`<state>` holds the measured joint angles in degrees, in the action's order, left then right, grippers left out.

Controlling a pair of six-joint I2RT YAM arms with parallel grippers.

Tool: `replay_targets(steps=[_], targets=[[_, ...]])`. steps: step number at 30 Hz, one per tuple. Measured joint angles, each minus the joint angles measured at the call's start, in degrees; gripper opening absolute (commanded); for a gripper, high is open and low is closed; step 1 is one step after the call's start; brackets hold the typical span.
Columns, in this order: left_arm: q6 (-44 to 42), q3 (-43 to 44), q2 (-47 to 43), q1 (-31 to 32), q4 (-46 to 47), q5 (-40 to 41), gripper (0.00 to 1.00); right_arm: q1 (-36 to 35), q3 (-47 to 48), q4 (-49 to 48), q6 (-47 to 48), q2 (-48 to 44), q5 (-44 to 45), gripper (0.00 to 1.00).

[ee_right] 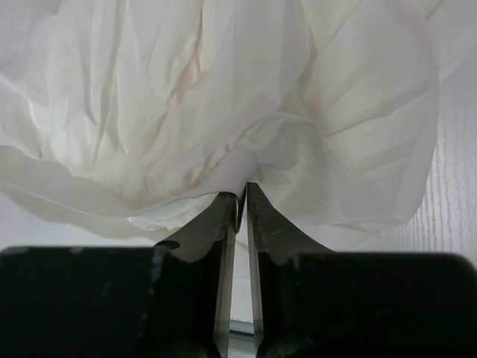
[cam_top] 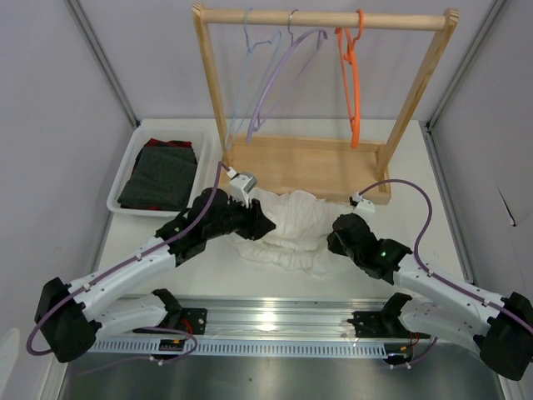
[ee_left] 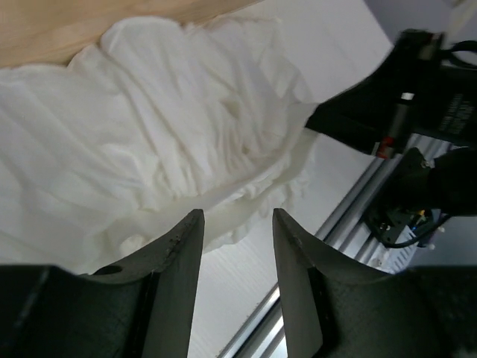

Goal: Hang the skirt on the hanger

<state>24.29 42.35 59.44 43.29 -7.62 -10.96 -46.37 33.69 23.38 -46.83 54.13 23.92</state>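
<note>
One white crinkly ruffled skirt (cam_top: pixel 287 225) lies crumpled mid white desk (cam_top: pixel 215 271); our left pincer (ee_left: pixel 237 216) gapes above it, our right pincer (ee_right: pixel 244 190) pinches a fold. Farther, the bright orange plastic hanger (cam_top: pixel 352 83) hangs on a wooden rail (cam_top: pixel 325 17), pale walls (cam_top: pixel 50 83) around.

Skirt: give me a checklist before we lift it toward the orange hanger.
1. Right claw gripping skirt: ok, shut on a fold at its edge.
2. Left claw gripping skirt: not ok, open, fabric lies just beyond its tips.
3. Orange hanger on the rack rail: ok, hooked near the right end.
4. Waistband located: cannot tell, skirt lies bunched.
5. Skirt free of the rack base: cannot tell, its far edge lies against the wood.
</note>
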Motion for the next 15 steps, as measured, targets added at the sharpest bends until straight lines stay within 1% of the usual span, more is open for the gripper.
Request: replay_targets(steps=[4, 6, 7, 9, 12, 13, 14, 15], targets=[[-0.5, 6.4, -0.5, 3.7, -1.4, -0.5, 0.53, 0.0, 0.4, 0.6, -0.1, 0.0, 0.0, 0.27], [-0.6, 10.9, -0.4, 6.0, -1.9, -0.2, 0.56, 0.0, 0.5, 0.9, -0.1, 0.0, 0.0, 0.28], [-0.5, 13.4, -0.3, 7.3, -1.9, 0.3, 0.61, 0.0, 0.5, 1.0, 0.0, 0.0, 0.0, 0.28], [-0.5, 18.5, 0.4, 9.5, -2.1, 1.2, 0.62, 0.0, 0.5, 1.2, 0.0, 0.0, 0.0, 0.30], [-0.9, 28.9, 4.2, 12.6, -1.4, 5.4, 0.72, 0.0, 0.5, 1.3, 0.0, 0.0, 0.0, 0.32], [-1.1, 32.1, 5.7, 13.4, -0.9, 7.3, 0.73, 0.0, 0.5, 1.3, 0.0, 0.0, 0.0, 0.32], [-1.6, 35.6, 7.6, 14.4, -0.8, 10.0, 0.74, 0.0, 0.5, 1.4, 0.0, 0.0, 0.0, 0.32], [-2.3, 39.8, 10.3, 15.2, -0.6, 13.1, 0.79, 0.0, 0.5, 1.4, 0.0, 0.0, -0.1, 0.32]])
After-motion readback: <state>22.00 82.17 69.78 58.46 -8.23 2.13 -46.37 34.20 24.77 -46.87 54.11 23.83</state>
